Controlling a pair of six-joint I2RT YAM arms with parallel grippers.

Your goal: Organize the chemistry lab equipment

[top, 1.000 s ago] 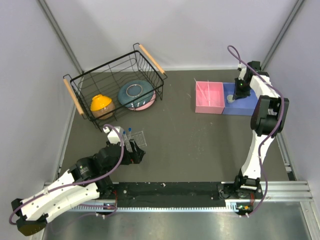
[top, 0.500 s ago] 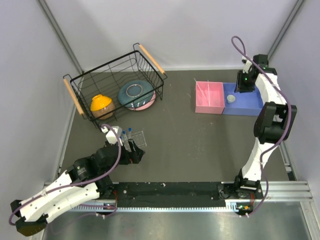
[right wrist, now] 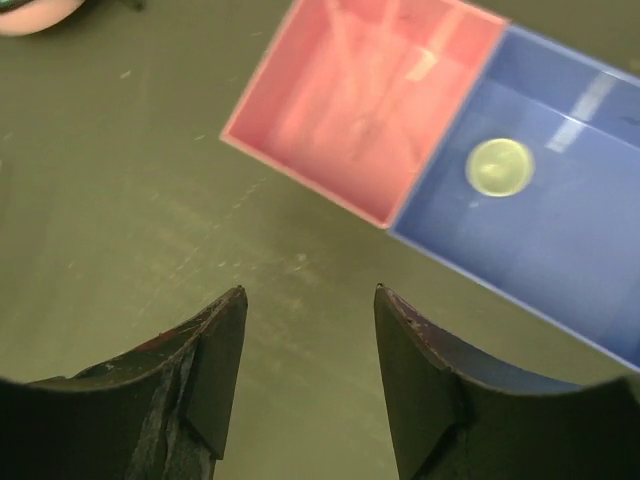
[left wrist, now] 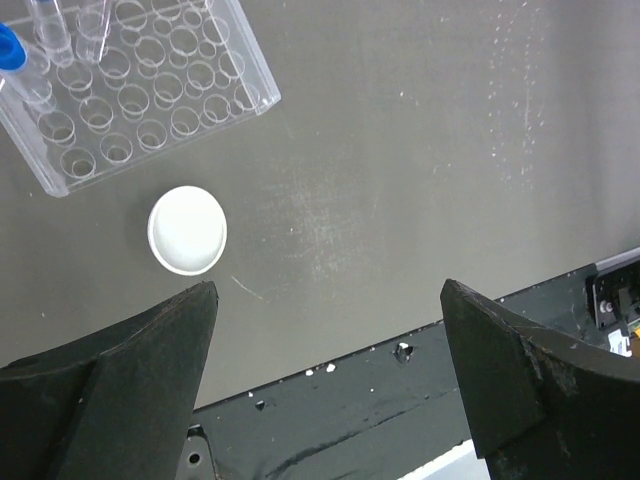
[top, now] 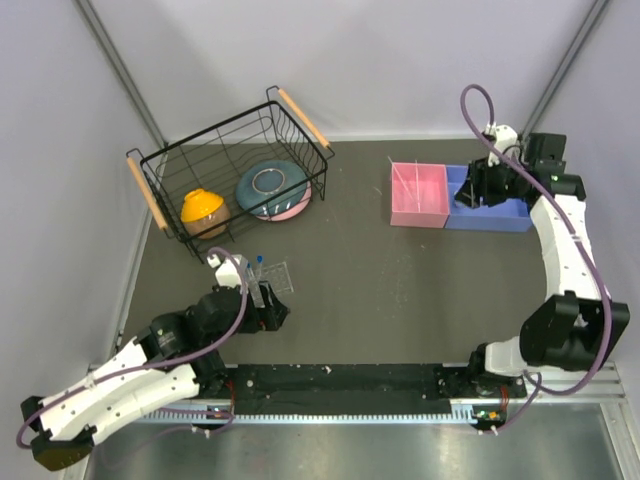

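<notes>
White round cup [left wrist: 187,229] lies on the tabletop [left wrist: 400,150] just ahead of your left gripper [left wrist: 328,290], off to one side of the gap and close to one finger, not between the two. That gripper stands spread wide and empty. Just beyond the cup sits the clear tube rack [left wrist: 150,100], with a blue-capped tube [left wrist: 12,48] at its edge. Your right gripper [right wrist: 310,292] hovers with its fingers parted and nothing held. Ahead of it is the blue bin [right wrist: 560,260] holding the second cup [right wrist: 500,167], with the pink bin [right wrist: 360,120] alongside. Sorting the cups looks like the step in hand: next you would slide the left gripper sideways until the loose cup is centred, lower, then close. Rods [top: 405,180] in the pink bin are too faint to count, the rack is cut off at the frame edge, and from overhead the loose cup cannot be picked out.
</notes>
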